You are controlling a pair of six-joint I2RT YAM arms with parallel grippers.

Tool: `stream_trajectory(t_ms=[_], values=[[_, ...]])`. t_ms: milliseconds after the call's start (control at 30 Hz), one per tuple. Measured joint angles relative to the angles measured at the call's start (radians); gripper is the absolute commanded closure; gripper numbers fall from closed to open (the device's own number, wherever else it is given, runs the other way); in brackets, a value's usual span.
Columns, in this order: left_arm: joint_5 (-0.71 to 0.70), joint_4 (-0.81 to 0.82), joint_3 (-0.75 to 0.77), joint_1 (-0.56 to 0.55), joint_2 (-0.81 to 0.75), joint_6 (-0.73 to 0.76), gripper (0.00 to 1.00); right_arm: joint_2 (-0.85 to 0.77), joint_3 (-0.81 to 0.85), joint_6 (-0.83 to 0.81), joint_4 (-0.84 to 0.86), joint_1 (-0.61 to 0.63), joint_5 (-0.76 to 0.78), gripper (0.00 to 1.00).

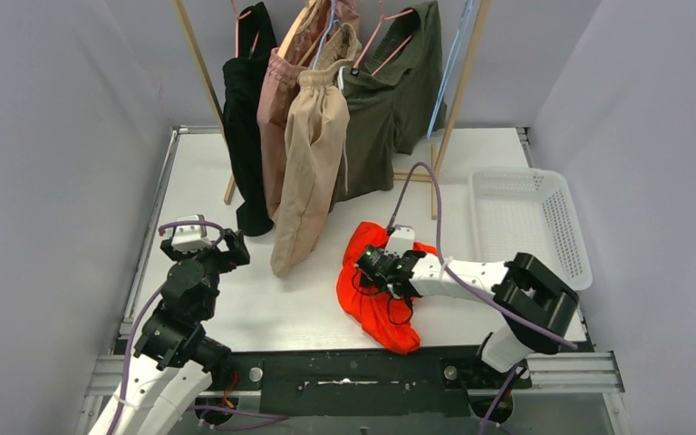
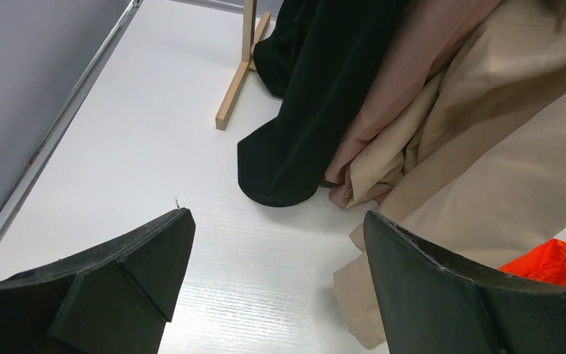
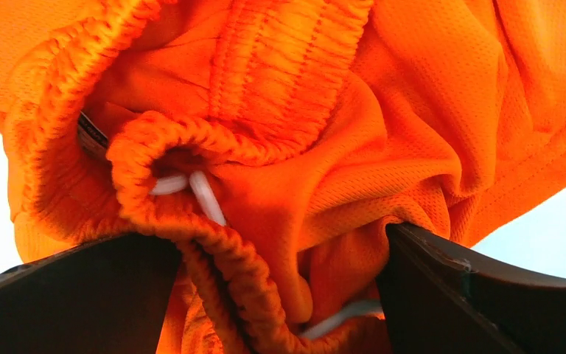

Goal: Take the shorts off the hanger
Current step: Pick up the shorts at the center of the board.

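The bright orange shorts [image 1: 382,313] lie crumpled on the table, off any hanger. My right gripper [image 1: 369,269] sits low over them, open. In the right wrist view its jaws stand wide with the gathered orange waistband [image 3: 214,133] and white drawstring bunched loosely between them. The black [image 1: 245,118], dusty pink [image 1: 276,100], beige [image 1: 313,154] and olive green shorts [image 1: 390,100] hang from hangers on the wooden rack [image 1: 460,82]. My left gripper [image 1: 232,249] hovers open left of the beige shorts [image 2: 486,147], nothing between its fingers.
A white plastic basket [image 1: 569,227] stands at the right side of the table. The rack's wooden foot [image 2: 234,92] rests on the table behind the black shorts [image 2: 302,110]. Grey walls close in on both sides.
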Motion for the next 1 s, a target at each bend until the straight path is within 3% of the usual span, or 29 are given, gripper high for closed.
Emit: stream_trajectory(t_ms=[167,267,367,467,533,667,800,1000], values=[[0.0,0.0,0.0,0.0,0.0,0.0,0.14,0.134,0.12,0.047,-0.056,0.043,0.098,0.26],[0.0,0.0,0.0,0.0,0.0,0.001,0.14,0.204,0.179,0.135,-0.126,0.159,0.251,0.36],[0.0,0.0,0.0,0.0,0.0,0.001,0.14,0.251,0.213,0.22,-0.199,0.257,0.344,0.39],[0.0,0.0,-0.002,0.0,-0.003,0.001,0.14,0.25,0.204,0.256,-0.212,0.279,0.367,0.4],[0.001,0.0,-0.002,0.0,-0.004,0.001,0.14,0.224,0.167,0.251,-0.167,0.277,0.364,0.36],[0.005,0.0,-0.002,0.0,-0.009,0.001,0.14,0.132,0.06,0.204,-0.042,0.263,0.323,0.13],[0.013,0.0,-0.002,0.0,-0.013,0.002,0.14,0.076,0.034,0.155,-0.021,0.253,0.283,0.01],[0.016,0.001,-0.002,0.0,-0.013,0.005,0.14,0.071,0.2,0.106,-0.158,0.245,0.305,0.02]])
